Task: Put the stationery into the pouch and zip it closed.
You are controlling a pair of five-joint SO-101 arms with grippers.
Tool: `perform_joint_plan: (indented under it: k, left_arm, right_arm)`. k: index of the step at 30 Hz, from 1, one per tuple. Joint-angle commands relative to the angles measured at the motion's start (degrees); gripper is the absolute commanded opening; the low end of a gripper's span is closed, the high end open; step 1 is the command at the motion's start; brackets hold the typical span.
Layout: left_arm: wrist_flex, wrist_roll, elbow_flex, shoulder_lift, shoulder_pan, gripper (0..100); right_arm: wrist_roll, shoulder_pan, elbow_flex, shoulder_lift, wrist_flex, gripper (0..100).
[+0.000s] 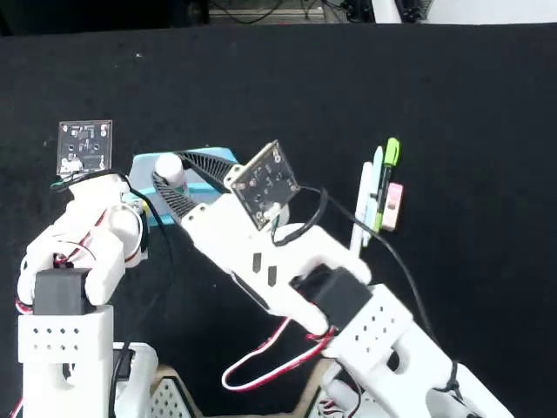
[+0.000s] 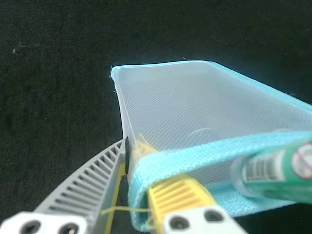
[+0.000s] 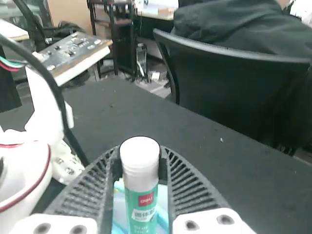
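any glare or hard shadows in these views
High view: the black cloth table hides any shadows. Left wrist view: the pale mesh pouch with blue trim is evenly lit, no glare. Right wrist view: the white-capped green glue stick is brightest at its cap.

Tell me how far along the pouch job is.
Done: nothing looks packed yet. In hand: the left tool pinches the pouch at its rim while the right tool holds the glue stick at the opening. Left: the pens and pink item on the table, then zipping.
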Motion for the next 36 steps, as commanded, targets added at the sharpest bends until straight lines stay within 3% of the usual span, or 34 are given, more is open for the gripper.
perform_joint_plan:
  k: [1,8,16,23,36]
  left_arm:
    - [0.26,0.53,-1.1,-0.97,0.48,3]
    - [0.26,0.53,-1.1,-0.97,0.48,3]
    - [0.26,0.53,-1.1,-0.97,0.48,3]
    - [0.26,0.53,-1.1,-0.97,0.48,3]
    - [0.26,0.53,-1.1,-0.97,0.48,3]
  right_arm:
    - [-0.09,-0.35,1.27,-0.92,-5.1,1.1]
    - [-0.09,0.35,5.85,-2.68,-2.81,1.1]
    - [0.0,0.53,11.3,-18.15,5.27,1.1]
    - [9.93,0.26,17.01,-25.8,12.22,1.1]
    - [9.85,0.44,3.91,-8.75,26.2,1.1]
